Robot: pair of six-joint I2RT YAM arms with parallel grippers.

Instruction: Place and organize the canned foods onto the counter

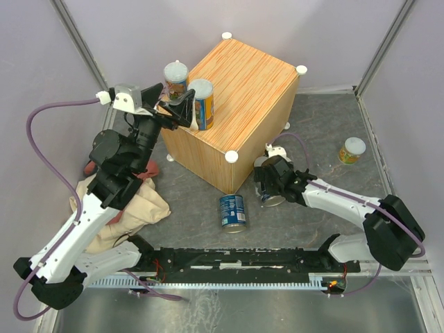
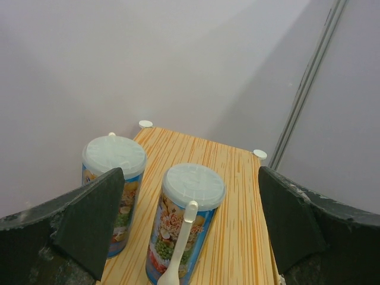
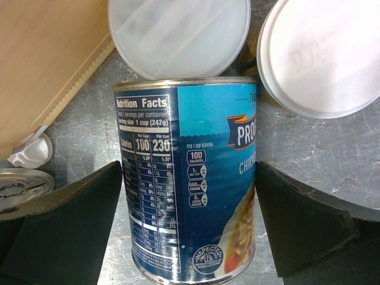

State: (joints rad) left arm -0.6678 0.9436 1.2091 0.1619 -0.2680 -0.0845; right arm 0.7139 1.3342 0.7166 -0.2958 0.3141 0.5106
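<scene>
step in hand, as i read it: mid-job, two cans up on the counter, five left on the mat; l arm at the placing end, r arm lined up for the next pick.

left gripper (image 2: pixel 191 199) hangs over the counter (image 2: pixel 240 237) w/ jaws spread wide, gripping nothing; nearer tall can (image 2: pixel 178 237) stands upright on the wood beyond the two fingertips, clear of both; 2nd tall can (image 2: pixel 114 155) is upright just beside it, further back; both sit along the counter's left edge.

right gripper (image 3: pixel 189 202) is low over the grey mat (image 3: pixel 86 127) by the counter's near corner; jaws spread, one on either side of a blue-labelled can (image 3: pixel 178 148) that looks to lie on its side; fingers v. close to its flanks, can't tell if touching, no squeeze evident. two short pale-lidded cans (image 3: pixel 178 32), (image 3: pixel 323 53) stand just beyond it; another blue can (image 1: pixel 233 210) is on its side on the mat nearby; one more short can (image 1: pixel 352 150) is well apart at the right (near the wall).

next, prob: r jaws close across the blue can's body, lift, turn it upright, set it on the counter beside the tall pair; needs a firm grip, since a round can on its side may roll; l arm should back off w/o knocking the tall cans.
</scene>
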